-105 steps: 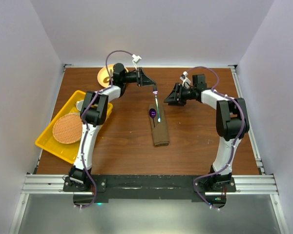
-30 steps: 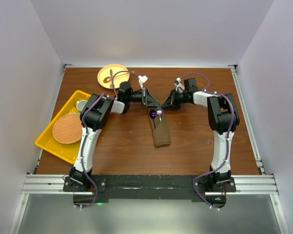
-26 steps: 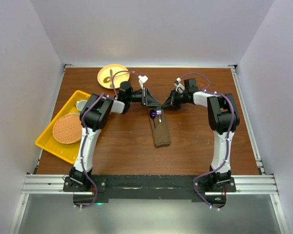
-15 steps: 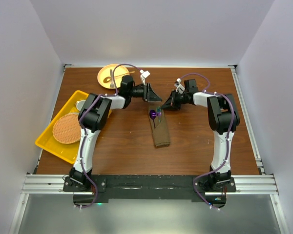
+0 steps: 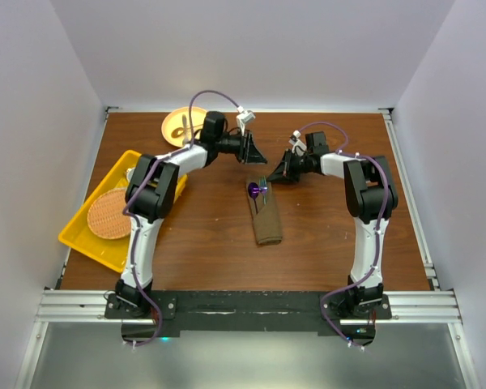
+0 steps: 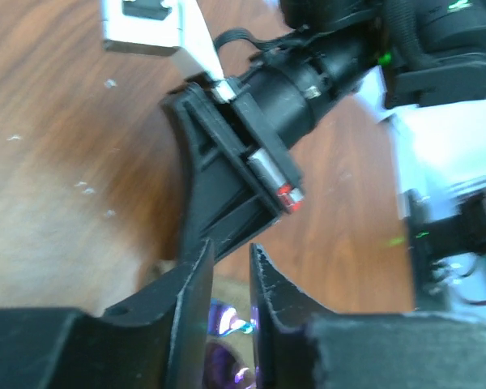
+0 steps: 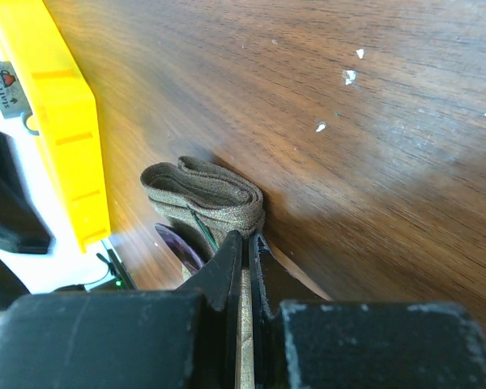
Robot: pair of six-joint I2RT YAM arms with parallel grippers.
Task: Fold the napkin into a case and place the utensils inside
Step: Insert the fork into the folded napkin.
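The napkin (image 5: 266,219), folded into a narrow olive-brown case, lies lengthwise at the table's middle. A glossy purple spoon (image 5: 253,190) pokes out of its far end beside a shiny fork. My right gripper (image 5: 272,178) is down at that far end, shut on the cloth edge (image 7: 241,292); the rolled napkin (image 7: 206,194) and the spoon bowl (image 7: 178,243) sit just past its tips. My left gripper (image 5: 258,158) hovers above and behind the case. Its jaws stand slightly apart and empty (image 6: 229,253), with the spoon (image 6: 227,324) seen below through the gap.
A round yellow plate (image 5: 178,127) sits at the far left. A yellow tray (image 5: 81,239) at the left edge holds a round woven mat (image 5: 112,215). The tray's wall (image 7: 65,121) shows in the right wrist view. The right arm's black wrist (image 6: 292,97) fills the left wrist view.
My left gripper let go at the case's mouth, lifted and drew back toward the far side; its jaws widened, then narrowed. The right gripper closed on the cloth.
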